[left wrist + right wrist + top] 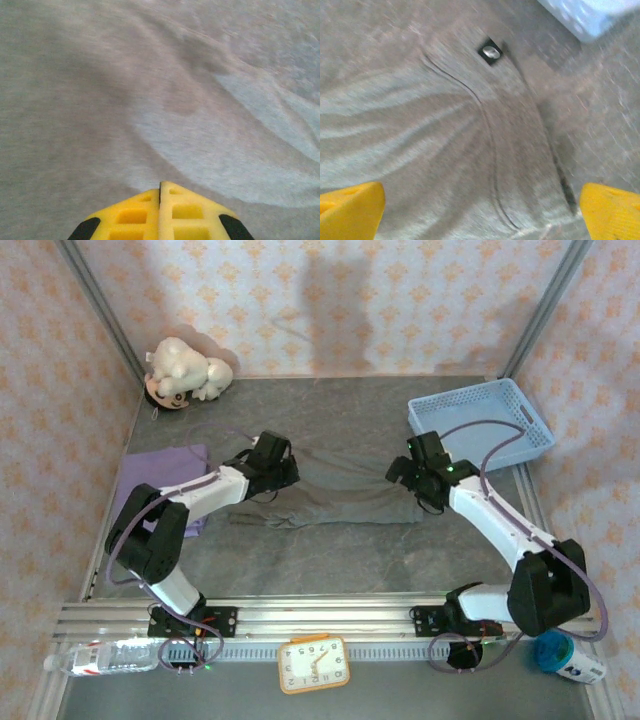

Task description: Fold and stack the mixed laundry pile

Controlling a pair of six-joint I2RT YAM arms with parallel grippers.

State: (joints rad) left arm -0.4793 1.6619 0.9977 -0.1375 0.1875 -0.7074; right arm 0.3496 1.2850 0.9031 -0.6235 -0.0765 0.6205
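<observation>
Lilac-purple shirt [165, 475]: lies flat at the table's [340, 560] left edge. Its near right part is covered by the left arm, and no logo can be made out.

Left gripper [275, 465]: sits over the left end of the dark grey-olive shirt [340, 502]. In the wrist view the yellow fingers [135, 215] are pressed together above grey cloth [165, 100]. Whether any fabric is caught between them cannot be told.

Dark grey-olive shirt: spread in a long, creased band across the table's middle, reaching from one gripper to the other.

Right gripper [420, 480]: sits over the shirt's right end, jaws spread wide, with cloth [445, 140] below. The view is blurred. A curved seam and a small dark tag [490, 51] show.

Light blue basket [462, 391]: just beyond the right gripper; its corner [590, 17] is cut off.
</observation>
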